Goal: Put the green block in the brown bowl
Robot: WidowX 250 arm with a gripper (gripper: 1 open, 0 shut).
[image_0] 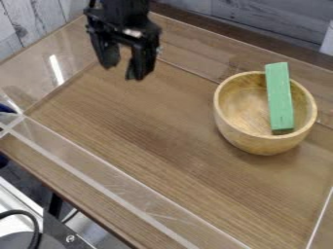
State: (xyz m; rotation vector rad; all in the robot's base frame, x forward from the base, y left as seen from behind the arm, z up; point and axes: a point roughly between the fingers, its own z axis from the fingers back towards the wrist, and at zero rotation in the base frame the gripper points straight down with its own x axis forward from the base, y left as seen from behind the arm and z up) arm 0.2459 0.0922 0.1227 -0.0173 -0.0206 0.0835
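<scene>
We saw a brown wood-grain tabletop [143, 136] fenced by low, clear plastic walls [117, 170] that ran along its near and far edges. Behind the far wall lay a strip of pale grey planking [33, 24], to the left of the pincer. At the bottom left corner, well below the pincer and outside the clear wall, a dark piece of equipment with black cables [19, 229] showed in part; we could not tell what it was.

The black robot arm [117, 10] came down from the top edge of the view, left of centre, with its black two-fingered pincer [123, 65] pointing down at the tabletop. Its fingers stood apart with a clear gap between them, and nothing was held in that gap. The fingertips hung above the wood, not touching it.

Well off to the right of the pincer and somewhat nearer the camera sat the round, thick-walled, light tan wooden bowl [235, 122]. The long, flat, bright green rectangular block [278, 95] rested inside it, leaning tilted with its upper end on the far rim and its lower end down in the hollow, well apart from the pincer.
</scene>
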